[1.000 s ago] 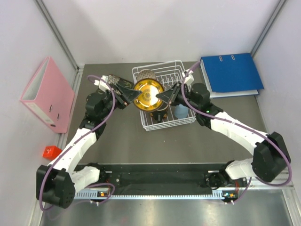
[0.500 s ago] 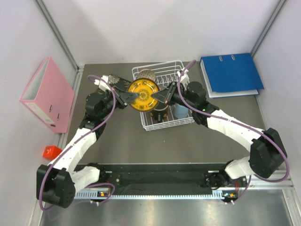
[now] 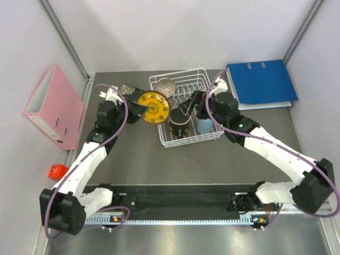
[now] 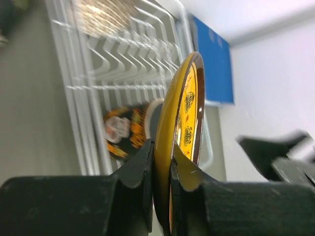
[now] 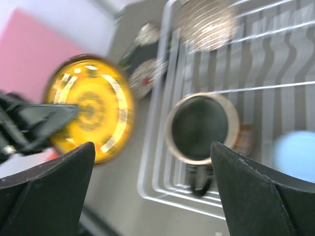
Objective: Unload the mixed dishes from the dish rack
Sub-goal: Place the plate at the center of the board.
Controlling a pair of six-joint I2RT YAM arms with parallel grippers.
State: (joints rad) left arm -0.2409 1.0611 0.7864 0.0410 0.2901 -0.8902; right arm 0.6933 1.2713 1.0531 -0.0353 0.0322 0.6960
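Note:
My left gripper (image 3: 140, 110) is shut on the rim of the amber-yellow plate (image 3: 153, 107) and holds it on edge just left of the white wire dish rack (image 3: 214, 133). In the left wrist view both fingers (image 4: 142, 167) pinch the plate (image 4: 182, 113). My right gripper (image 3: 190, 109) hangs open over the rack with nothing in it, above the dark mug (image 5: 202, 127). Still in the rack are the mug (image 3: 179, 120), the speckled bowl (image 3: 166, 85) and the light-blue cup (image 3: 204, 126). The dark floral square plate (image 3: 126, 89) lies on the table left of the rack.
A blue binder (image 3: 261, 84) lies at the back right, just right of the rack. A pink binder (image 3: 53, 106) stands against the left wall, and a small red object (image 3: 58, 171) sits below it. Walls close in the table on three sides.
Both grippers were at the yellow plate over the rack. My left gripper shut on it and carried it left; my right gripper opened and let go.

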